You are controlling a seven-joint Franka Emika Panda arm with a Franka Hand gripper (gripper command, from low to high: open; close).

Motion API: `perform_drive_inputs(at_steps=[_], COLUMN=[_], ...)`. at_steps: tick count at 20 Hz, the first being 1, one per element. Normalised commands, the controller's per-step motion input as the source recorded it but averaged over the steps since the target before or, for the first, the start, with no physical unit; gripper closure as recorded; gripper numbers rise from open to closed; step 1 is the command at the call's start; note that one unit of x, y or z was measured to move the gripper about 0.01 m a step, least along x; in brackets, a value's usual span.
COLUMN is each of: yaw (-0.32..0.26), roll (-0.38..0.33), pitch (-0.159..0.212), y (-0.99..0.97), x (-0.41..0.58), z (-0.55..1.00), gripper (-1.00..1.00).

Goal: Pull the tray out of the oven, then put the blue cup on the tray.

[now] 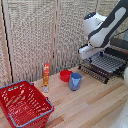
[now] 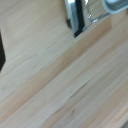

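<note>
The tray (image 1: 106, 64), light grey with a grid pattern, sticks out level from the oven (image 1: 121, 46) at the exterior view's right edge. The blue cup (image 1: 75, 81) stands upright on the wooden table, in front of the tray's near corner. My gripper (image 1: 86, 54) hangs under the white arm, just above the tray's left end and higher than the cup; its fingers are too small to read. The blurred wrist view shows table planks and a shiny metal bar (image 2: 75, 15), apparently part of the tray or oven. No fingertips show clearly there.
A shallow red bowl (image 1: 65, 75) sits right behind the cup. An orange carton (image 1: 46, 75) stands further left. A red plastic basket (image 1: 23, 103) fills the near left corner. A wicker screen (image 1: 35, 35) backs the table.
</note>
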Motion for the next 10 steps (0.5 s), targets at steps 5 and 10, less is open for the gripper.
perform_drive_inputs(at_steps=[5,10], yaw=[-0.230,-0.213], roll=[0.262,0.218], pitch=[-0.008,-0.082], y=[0.23,0.30], x=[0.010,0.017], z=[0.25,0.22], gripper=[-1.00,-1.00])
